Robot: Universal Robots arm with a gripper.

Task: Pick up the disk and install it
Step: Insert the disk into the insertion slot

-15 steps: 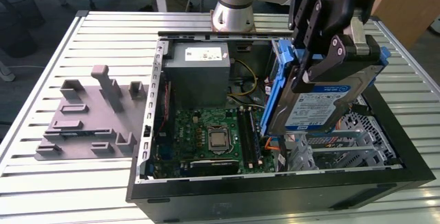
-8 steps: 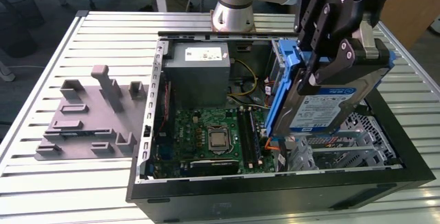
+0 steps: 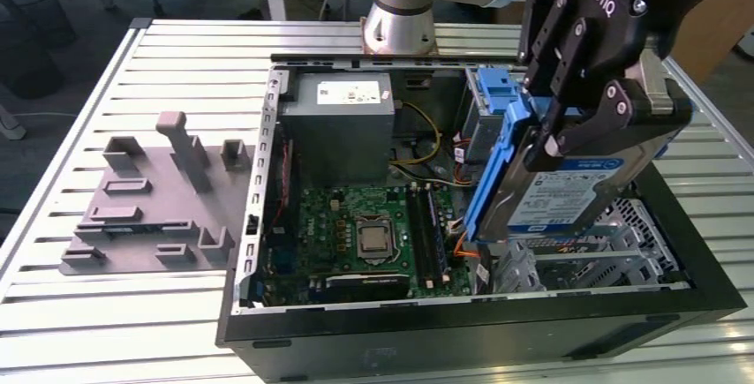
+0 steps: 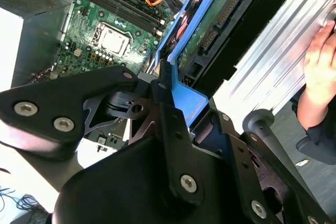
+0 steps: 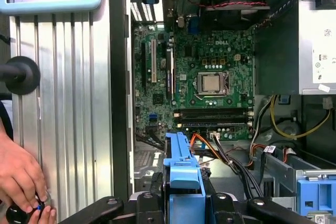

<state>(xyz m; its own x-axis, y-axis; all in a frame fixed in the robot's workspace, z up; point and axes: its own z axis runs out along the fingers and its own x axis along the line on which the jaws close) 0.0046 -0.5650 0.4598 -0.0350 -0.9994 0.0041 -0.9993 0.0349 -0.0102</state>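
**Figure. The disk in the claw, over the open case.**

- **Near:** the black near wall of the computer case (image 3: 471,331) stands on the slatted table (image 3: 106,340). On the table at the exterior view's left lies a grey moulded fixture (image 3: 154,199).
- **Middle:** the green motherboard (image 3: 365,225) lies flat in the case floor, with a processor in its socket.
- **Task's thing:** at the exterior view's right, the gripper (image 3: 606,132) is closed on the upper end of the disk (image 3: 566,194). The disk hangs on edge and tilted. Its lower end dips toward the silver drive cage (image 3: 613,252), apart from it as far as can be told. In the first wrist view, one blue rail of the disk (image 5: 181,166) runs up between the claw's links.
- **Far:** the grey power supply (image 3: 342,128), and beyond it the arm's base (image 3: 398,22).
- **Bystander:** a person's hand (image 5: 21,177) rests on the table beside the case.

**Progress (judged):** the pick-up is done. Seating the disk in its bay is not yet done.

**Writing:** the disk bears a white label with a blue band, and the power supply bears a white sticker. The print on both is left unread.
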